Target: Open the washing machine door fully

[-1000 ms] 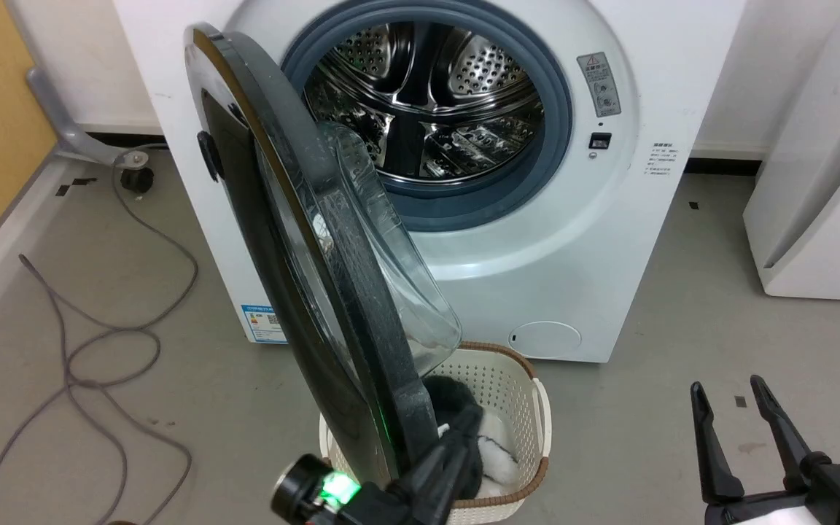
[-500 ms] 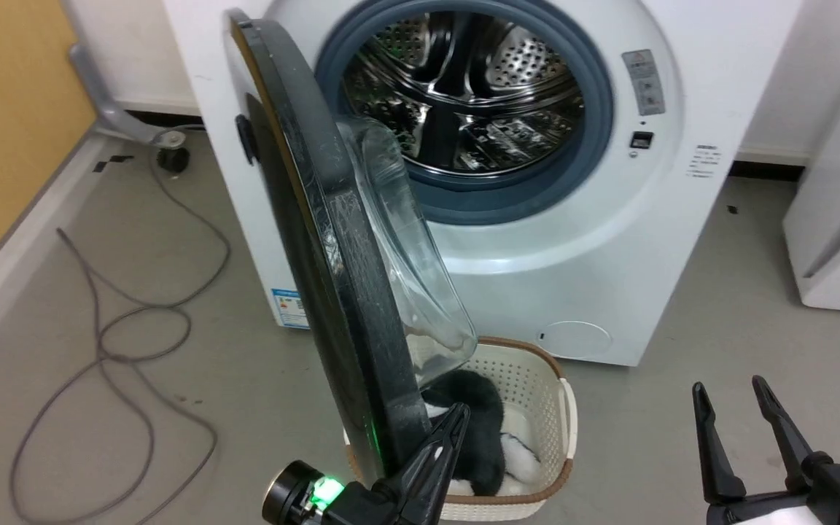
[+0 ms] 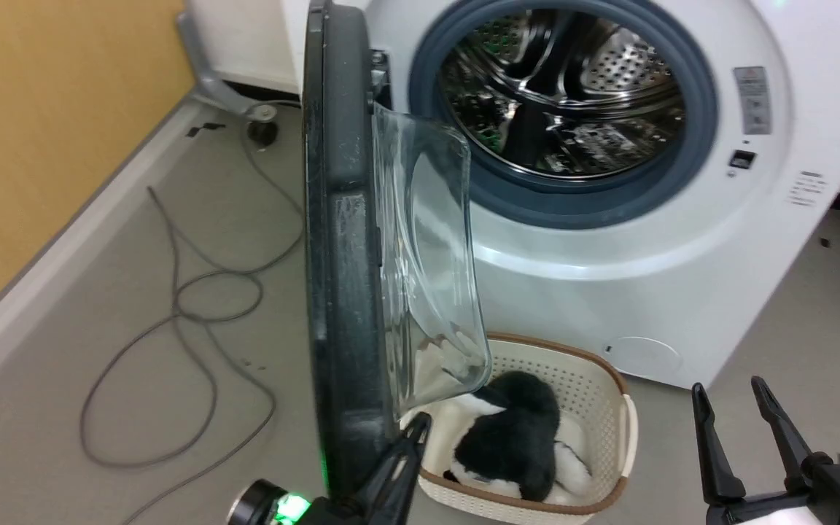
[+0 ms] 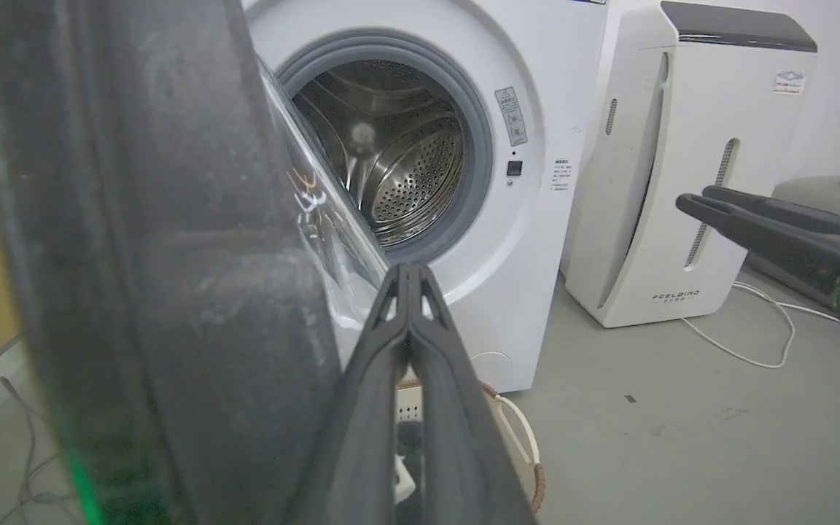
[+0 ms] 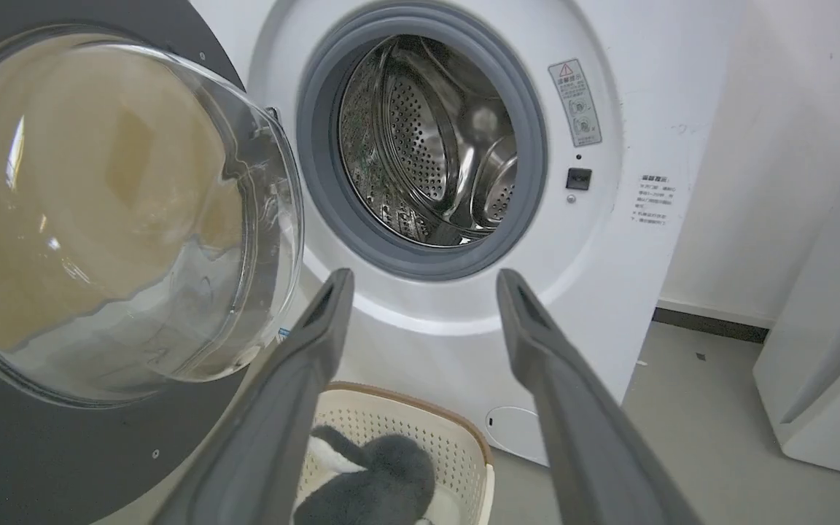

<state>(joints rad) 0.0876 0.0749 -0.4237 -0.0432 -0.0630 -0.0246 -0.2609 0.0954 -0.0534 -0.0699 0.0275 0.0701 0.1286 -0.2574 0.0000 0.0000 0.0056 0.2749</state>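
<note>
The washing machine door (image 3: 338, 292) stands edge-on in the head view, swung well away from the white washing machine (image 3: 653, 292), its clear glass bowl (image 3: 427, 255) bulging towards the steel drum (image 3: 566, 95). My left gripper (image 3: 420, 424) is shut with nothing between its fingers, its tip beside the door's lower inner edge, under the bowl. In the left wrist view the shut fingers (image 4: 409, 271) rise next to the dark door (image 4: 157, 255). My right gripper (image 3: 726, 386) hangs open at the lower right, apart from the door; its fingers (image 5: 332, 306) frame the drum opening.
A cream basket (image 3: 628, 430) holding a black-and-white plush sits on the floor below the door's bowl, in front of the washer. A grey cable (image 3: 194, 306) loops over the floor to the left, beside a yellow wall (image 3: 41, 146). The white FEELBIRD appliance (image 4: 682, 182) stands right of the washer.
The door has swung wider, from slanting to edge-on, with my shut left gripper following along its inner lower edge. The head camera has turned, shifting the whole scene rightward. The right gripper has moved too.
</note>
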